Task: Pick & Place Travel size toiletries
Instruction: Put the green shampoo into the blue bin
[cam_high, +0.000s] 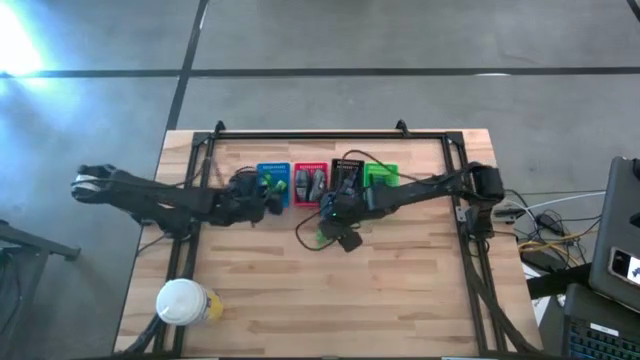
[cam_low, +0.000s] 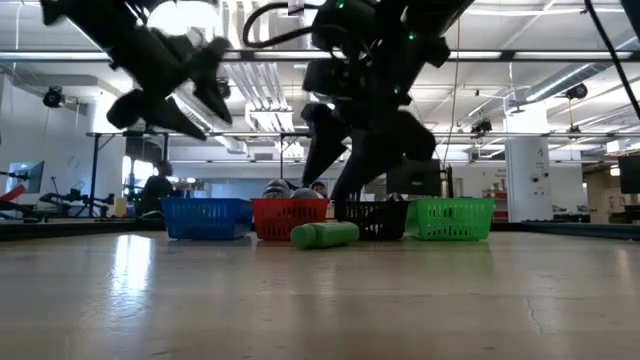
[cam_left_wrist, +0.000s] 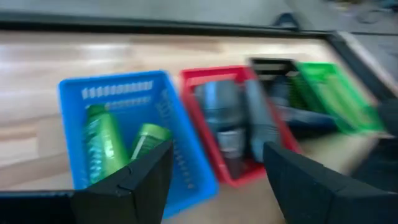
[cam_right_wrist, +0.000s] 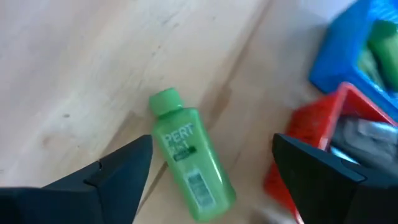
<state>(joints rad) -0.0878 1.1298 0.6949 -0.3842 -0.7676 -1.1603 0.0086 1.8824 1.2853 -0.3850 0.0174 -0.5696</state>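
Right wrist view showed the right pincer (cam_right_wrist: 208, 171), its dark fingers spread wide and empty, poised over a bright green plastic tube with a screw cap (cam_right_wrist: 186, 163) that lay on its side on the pale wooden counter (cam_right_wrist: 81, 68), just in front of the row of baskets. To take it cleanly, the fingers would likely need to straddle the tube across its width, near the middle of its body rather than the cap, and close only once low enough that the round tube could not roll away.

Four small plastic baskets stood in a row: one blue (cam_high: 272, 185), one red (cam_high: 311, 182), one black (cam_high: 347, 172), one green (cam_high: 381, 175). The left pincer (cam_left_wrist: 211, 180), also spread and empty, hung near the blue basket, which held two green tubes (cam_left_wrist: 102, 143). The red basket held at least two grey tubes (cam_left_wrist: 217, 121); the black basket's contents could not be counted. One white-lidded cup (cam_high: 182, 301) stood at the counter's near left corner.
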